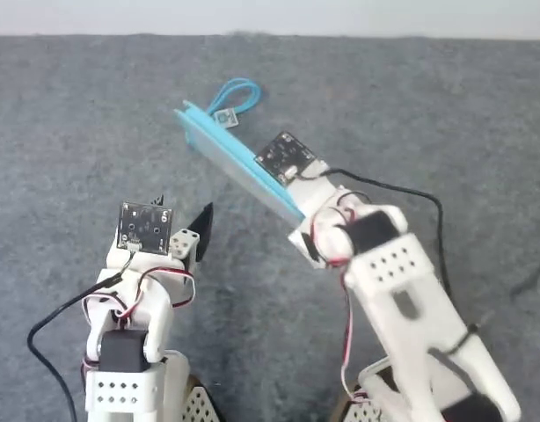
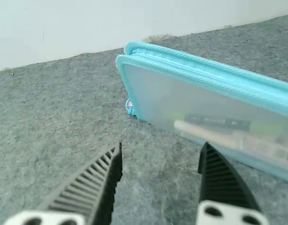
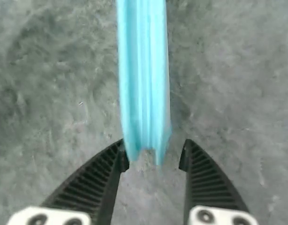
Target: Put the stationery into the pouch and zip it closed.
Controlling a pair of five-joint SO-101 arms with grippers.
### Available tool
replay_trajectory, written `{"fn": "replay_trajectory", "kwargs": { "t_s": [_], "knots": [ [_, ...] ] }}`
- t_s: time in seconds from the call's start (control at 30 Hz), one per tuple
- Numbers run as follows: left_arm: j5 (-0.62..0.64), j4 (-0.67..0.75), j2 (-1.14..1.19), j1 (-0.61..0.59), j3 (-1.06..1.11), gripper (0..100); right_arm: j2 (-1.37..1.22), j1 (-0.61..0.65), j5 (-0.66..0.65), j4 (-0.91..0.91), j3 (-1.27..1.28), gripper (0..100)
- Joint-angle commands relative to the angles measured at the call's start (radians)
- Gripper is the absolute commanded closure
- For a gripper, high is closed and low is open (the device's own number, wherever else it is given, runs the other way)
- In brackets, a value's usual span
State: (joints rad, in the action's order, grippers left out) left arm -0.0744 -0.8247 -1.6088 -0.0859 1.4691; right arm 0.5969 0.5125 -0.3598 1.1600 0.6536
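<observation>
In the high view's centre, your right gripper [image 3: 154, 143] straddles the blue pouch's [image 3: 143, 70] end, jaws apart — lower left, your left gripper [image 2: 162, 147] gapes open.

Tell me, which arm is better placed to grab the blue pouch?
Right. The right pincer sits open astride one end of the pouch; the left pincer hangs open, apart from it.

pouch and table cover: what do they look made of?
The pouch has a side panel that looks like frosted, translucent soft plastic, since pens show blurrily through it. Its turquoise edging looks like woven zipper tape, ribbed and matte. The table cover is probably grey felt or short-pile carpet: fuzzy, mottled, no sheen.
</observation>
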Motion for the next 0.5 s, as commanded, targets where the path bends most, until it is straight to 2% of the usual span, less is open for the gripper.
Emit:
{"fn": "replay_trajectory", "kwargs": {
  "t_s": [0.0, 0.2, 0.47],
  "knots": [
    [0.011, 0.037, -0.015, -0.009, -0.018, 75, 0.156, 0.024, -0.031, 0.067, -0.014, 79.8],
    [0.015, 0.049, -0.015, -0.014, -0.018, 75, 0.305, 0.059, -0.026, 0.096, -0.008, 75.7],
    [0.015, 0.049, -0.015, -0.014, -0.015, 75, 0.252, 0.056, -0.021, 0.027, 0.054, 75.7]
  ]
}}
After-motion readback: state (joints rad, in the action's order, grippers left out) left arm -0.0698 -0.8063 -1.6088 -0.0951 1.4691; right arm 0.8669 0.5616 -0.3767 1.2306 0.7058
